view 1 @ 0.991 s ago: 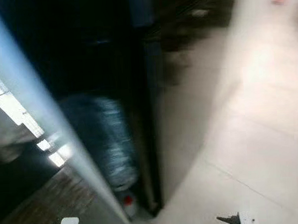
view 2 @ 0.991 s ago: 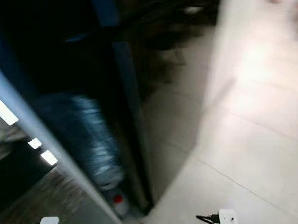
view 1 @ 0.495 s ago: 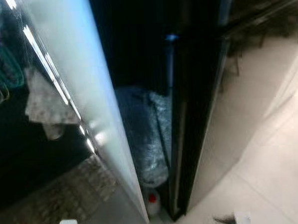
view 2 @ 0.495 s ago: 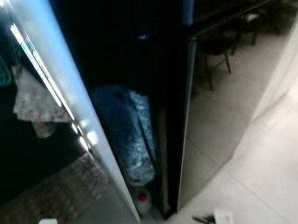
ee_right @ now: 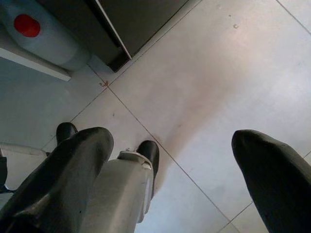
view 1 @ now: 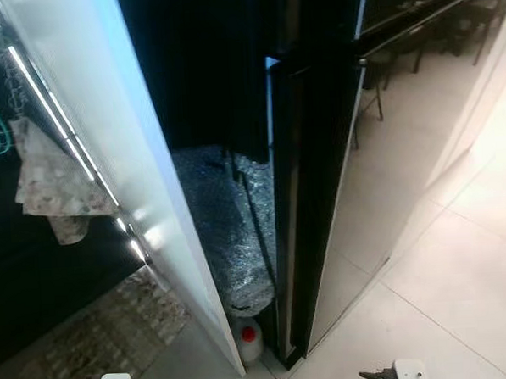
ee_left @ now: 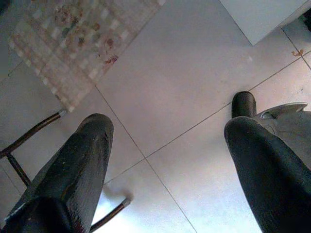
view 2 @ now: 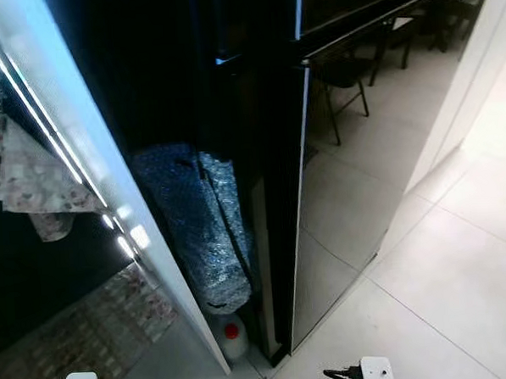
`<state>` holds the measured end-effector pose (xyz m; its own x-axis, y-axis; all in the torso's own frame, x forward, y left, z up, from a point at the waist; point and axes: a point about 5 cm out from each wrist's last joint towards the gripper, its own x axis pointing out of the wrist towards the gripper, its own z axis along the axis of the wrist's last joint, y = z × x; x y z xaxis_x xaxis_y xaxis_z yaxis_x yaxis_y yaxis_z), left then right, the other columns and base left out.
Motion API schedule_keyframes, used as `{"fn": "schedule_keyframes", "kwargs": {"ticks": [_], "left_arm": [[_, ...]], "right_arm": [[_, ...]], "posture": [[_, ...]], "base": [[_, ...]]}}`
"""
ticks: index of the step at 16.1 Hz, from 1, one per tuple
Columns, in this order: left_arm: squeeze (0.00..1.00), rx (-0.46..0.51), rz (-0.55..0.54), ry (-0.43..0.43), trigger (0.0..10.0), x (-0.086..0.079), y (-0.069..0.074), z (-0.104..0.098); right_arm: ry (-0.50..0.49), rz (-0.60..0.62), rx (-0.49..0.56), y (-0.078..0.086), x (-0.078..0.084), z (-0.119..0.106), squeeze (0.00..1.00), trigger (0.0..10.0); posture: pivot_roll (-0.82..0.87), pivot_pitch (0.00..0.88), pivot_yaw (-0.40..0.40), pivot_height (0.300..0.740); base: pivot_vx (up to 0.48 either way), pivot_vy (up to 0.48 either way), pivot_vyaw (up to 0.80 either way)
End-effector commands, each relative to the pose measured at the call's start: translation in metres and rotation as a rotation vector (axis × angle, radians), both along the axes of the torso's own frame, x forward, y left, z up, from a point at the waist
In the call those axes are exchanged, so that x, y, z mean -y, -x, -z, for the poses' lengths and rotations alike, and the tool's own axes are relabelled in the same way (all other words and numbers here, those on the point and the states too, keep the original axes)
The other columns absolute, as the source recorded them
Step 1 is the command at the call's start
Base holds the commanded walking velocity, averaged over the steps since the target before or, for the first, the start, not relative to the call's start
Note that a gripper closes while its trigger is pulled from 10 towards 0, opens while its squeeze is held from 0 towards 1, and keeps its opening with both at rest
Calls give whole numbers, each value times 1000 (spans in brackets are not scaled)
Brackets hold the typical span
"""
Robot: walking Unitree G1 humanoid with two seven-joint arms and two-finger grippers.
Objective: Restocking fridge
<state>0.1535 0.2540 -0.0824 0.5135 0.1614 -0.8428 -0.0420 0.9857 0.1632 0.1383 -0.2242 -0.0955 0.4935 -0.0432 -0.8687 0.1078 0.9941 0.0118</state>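
Both grippers, left point(ee_left: 165, 160) and right point(ee_right: 170, 160), spread wide, empty, above floor; one red-capped jug point(view 2: 231, 337), one bubble-wrapped roll point(view 2: 195, 226).

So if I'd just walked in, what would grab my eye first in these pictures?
Probably the big roll of bubble wrap standing in the narrow dark gap between the white panel and the glossy black fridge. Below it, a white jug with a red cap sits on the pale tiled floor. Both arms hang idle, the left gripper and right gripper open over the tiles.
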Motion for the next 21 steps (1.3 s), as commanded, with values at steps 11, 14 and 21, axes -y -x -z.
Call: {"fn": "schedule_keyframes", "kwargs": {"ticks": [11,14,21], "left_arm": [[0,-16,-4,-30,10000,-11,4,-2],[0,-14,-4,-30,10000,-10,4,-2],[0,-11,-13,-25,10000,-9,4,-1]], "right_arm": [[-23,8,-10,1,-10,3,0,10000],[-4,-13,-4,0,-8,2,0,10000],[8,-18,-7,0,-7,2,0,10000]], "posture": [[26,0,82,740],[29,0,75,740],[26,0,71,740]], "base": [[-279,0,0],[0,0,248],[0,0,794]]}}
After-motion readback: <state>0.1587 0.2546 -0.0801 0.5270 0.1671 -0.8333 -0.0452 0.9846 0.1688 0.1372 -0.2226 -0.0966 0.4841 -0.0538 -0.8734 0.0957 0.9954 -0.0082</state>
